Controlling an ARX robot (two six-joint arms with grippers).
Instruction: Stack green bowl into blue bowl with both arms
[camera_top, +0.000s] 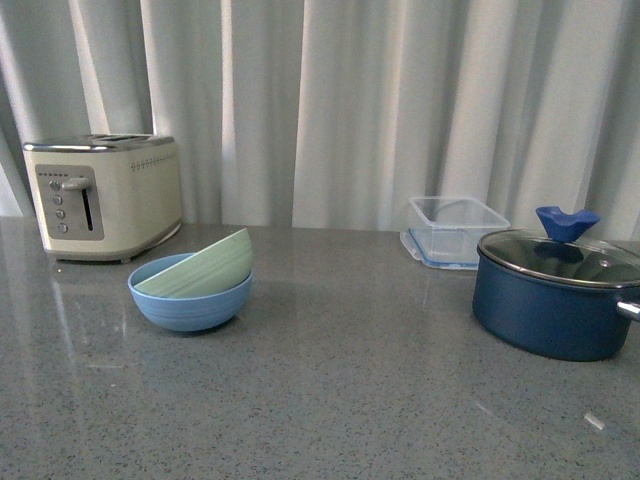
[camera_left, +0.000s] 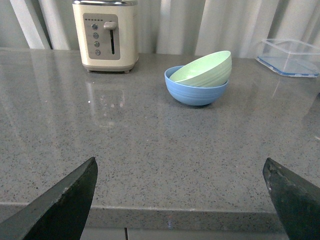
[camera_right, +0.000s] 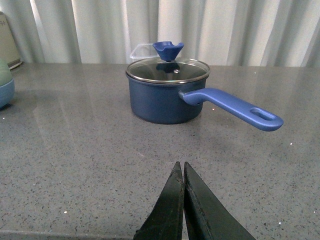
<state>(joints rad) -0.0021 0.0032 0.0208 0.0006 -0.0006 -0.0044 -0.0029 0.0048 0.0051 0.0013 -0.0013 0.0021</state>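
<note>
Green bowl (camera_top: 200, 268) tilted inside blue bowl (camera_top: 190, 300), by toaster (camera_top: 105, 195), not seated flat. Probably light, stiff, smooth; best nudged at raised rim. Left gripper (camera_left: 180, 195) spread wide, empty; right gripper (camera_right: 183, 200) pressed closed, empty, facing pot (camera_right: 165, 95).

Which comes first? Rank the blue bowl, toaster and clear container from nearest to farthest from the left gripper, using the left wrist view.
1. Blue bowl, ahead of the left gripper, mid-counter.
2. Toaster, back by the curtain.
3. Clear container, far corner; well off to the right.
</note>
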